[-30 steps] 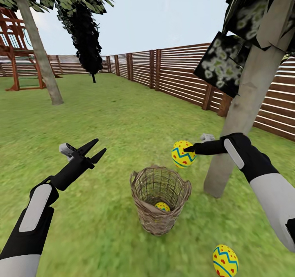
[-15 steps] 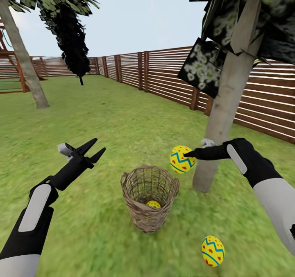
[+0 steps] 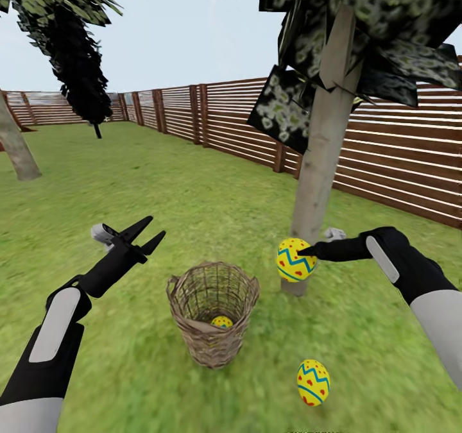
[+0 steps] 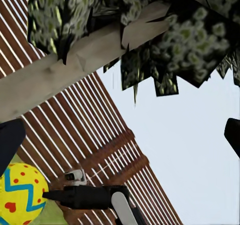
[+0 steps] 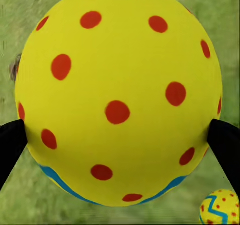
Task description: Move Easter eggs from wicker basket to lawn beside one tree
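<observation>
My right gripper [image 3: 301, 252] is shut on a yellow Easter egg [image 3: 294, 260] with a blue zigzag and red dots, held in the air right in front of the pale tree trunk [image 3: 321, 144]. In the right wrist view that egg [image 5: 119, 95] sits between the two black fingertips [image 5: 225, 145]. A second egg [image 3: 312, 382] lies on the lawn [image 3: 192, 202] near the trunk's foot. The third egg [image 3: 221, 322] rests inside the wicker basket [image 3: 212, 321], which stands upright on the grass. To the basket's left, my left gripper [image 3: 149, 231] hangs open and holds nothing.
A brown slatted fence [image 3: 398, 163] runs behind the tree along the right side and back. A black conifer-like tree [image 3: 80, 80] and another trunk [image 3: 16, 151] stand far off to the left. Open grass stretches between them.
The head view has swung to the right, so tree, basket and fence shift left in the picture. My right gripper, still holding its egg, now sits closer to the trunk.
</observation>
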Robot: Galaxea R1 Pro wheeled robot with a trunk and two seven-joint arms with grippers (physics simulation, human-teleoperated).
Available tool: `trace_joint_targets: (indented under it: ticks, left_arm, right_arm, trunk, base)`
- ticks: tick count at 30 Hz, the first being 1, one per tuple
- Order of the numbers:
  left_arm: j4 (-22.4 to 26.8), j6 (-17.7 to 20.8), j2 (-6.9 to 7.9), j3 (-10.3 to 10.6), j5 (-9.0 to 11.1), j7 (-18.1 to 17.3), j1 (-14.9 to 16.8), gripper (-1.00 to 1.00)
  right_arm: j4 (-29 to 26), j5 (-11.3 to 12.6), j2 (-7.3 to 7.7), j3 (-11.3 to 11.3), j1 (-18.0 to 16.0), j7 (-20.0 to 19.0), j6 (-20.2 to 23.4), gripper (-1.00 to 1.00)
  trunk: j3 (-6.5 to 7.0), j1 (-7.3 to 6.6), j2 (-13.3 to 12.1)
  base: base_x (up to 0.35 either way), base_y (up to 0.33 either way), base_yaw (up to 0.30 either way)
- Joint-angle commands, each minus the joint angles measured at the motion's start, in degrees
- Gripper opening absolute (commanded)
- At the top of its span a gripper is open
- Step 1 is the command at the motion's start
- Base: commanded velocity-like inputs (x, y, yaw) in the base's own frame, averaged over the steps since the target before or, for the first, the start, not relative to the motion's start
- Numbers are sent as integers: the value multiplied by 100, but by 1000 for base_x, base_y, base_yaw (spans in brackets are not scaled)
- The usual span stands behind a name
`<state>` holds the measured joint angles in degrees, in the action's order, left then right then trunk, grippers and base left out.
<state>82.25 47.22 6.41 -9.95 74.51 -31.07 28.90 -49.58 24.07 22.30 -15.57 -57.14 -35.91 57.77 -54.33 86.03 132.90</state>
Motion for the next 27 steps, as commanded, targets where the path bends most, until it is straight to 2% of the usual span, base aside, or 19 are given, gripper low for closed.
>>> trace_joint_targets:
  ticks: [1,5,10,23,25,27]
  left_arm:
    - [2,33,1,-7,11,-4,2,100]
    - [2,30,-5,-7,6,-4,2,100]
    - [2,30,-14,-7,3,3,2,100]
    - [2,26,-22,-1,-6,3,0,100]
    - [2,24,-39,1,-6,4,1,100]
    - [2,24,-49,2,-6,3,-3,100]
  right_arm:
    - [1,-157,30,-8,5,12,-47,-100]
    - [213,-169,100,-7,55,14,-60,-100]
    - [375,-212,162,-7,95,21,-97,-100]
    - [1124,-228,544,-9,98,108,-91,-100]
    - [1348,-235,579,-15,98,293,-91,-100]
    - [1534,-232,576,-16,98,666,-129,-100]
  trunk:
    - [1,-1,2]
    - [19,-1,2]
    - [21,-1,2]
    - [21,-1,2]
    - [21,-1,2]
    - [21,-1,2]
  base:
    - [0,0,-247]
    - [0,0,-199]
    - [0,0,-17]
    - [0,0,0]
    - [0,0,0]
    - [0,0,0]
